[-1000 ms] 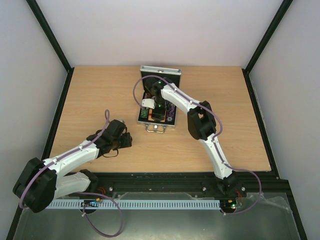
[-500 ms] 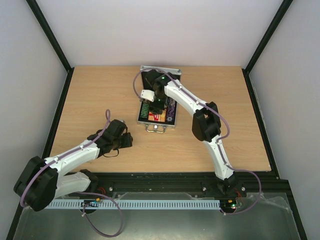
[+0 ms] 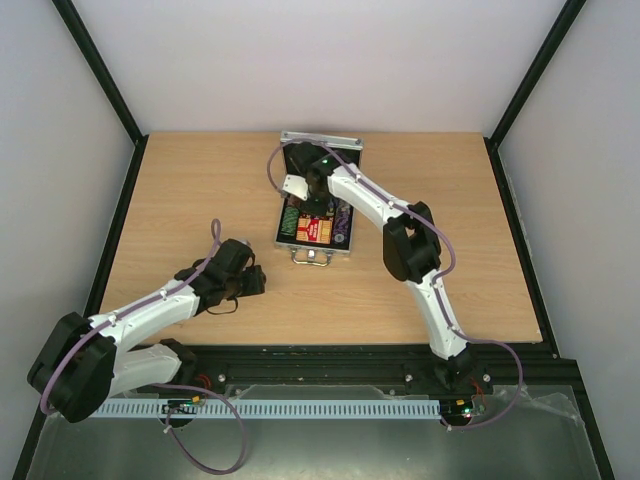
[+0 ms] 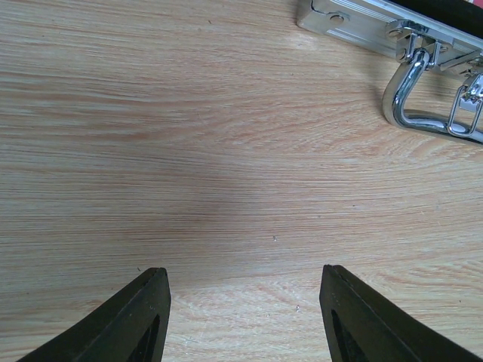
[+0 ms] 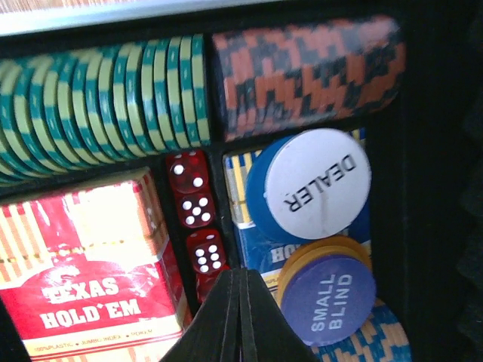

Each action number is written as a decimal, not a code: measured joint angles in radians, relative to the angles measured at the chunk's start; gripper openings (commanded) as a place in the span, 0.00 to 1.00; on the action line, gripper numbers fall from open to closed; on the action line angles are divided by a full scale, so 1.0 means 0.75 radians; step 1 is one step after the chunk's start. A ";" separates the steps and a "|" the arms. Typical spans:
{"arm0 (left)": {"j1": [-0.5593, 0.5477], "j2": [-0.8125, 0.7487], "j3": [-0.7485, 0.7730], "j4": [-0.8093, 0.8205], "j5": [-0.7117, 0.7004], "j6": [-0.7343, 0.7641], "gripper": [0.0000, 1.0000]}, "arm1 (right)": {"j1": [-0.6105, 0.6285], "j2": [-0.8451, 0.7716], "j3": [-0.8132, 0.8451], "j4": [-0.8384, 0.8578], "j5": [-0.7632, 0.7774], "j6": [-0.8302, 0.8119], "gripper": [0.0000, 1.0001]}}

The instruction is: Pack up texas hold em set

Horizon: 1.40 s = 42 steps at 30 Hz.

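The silver case [image 3: 284, 225] of the texas hold em set lies open at the table's far middle, its lid [image 3: 320, 140] raised at the back. Inside it are green chips [image 5: 98, 105], orange-and-black chips [image 5: 302, 72], a row of red dice [image 5: 195, 204], a red card deck [image 5: 83, 279], and a white DEALER disc [image 5: 317, 185] and a purple SMALL BLIND disc [image 5: 328, 298] lying on a blue deck [image 5: 260, 245]. My right gripper [image 5: 241, 302] hovers shut and empty over the dice row [image 3: 316, 210]. My left gripper [image 4: 245, 302] is open above bare wood, left of the case [image 3: 250, 280].
The case's chrome handle [image 4: 423, 105] and its front edge [image 4: 355, 19] lie just ahead and to the right of my left gripper. Black frame rails [image 3: 120, 230] border the wooden table [image 3: 200, 200] on the left, right and near sides.
My right gripper closed its jaws, with nothing in them, and shifted a little toward the lid over the case. The left arm has not moved.
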 measured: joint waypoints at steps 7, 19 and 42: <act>0.000 -0.001 -0.004 0.005 0.001 -0.001 0.57 | 0.001 0.010 -0.092 0.003 0.012 -0.006 0.01; 0.000 -0.003 -0.016 0.005 0.009 -0.002 0.57 | 0.002 0.017 -0.179 0.045 0.029 -0.004 0.02; 0.107 0.069 0.408 -0.054 0.034 0.080 0.82 | 0.007 -0.887 -1.003 0.159 -0.342 0.262 0.55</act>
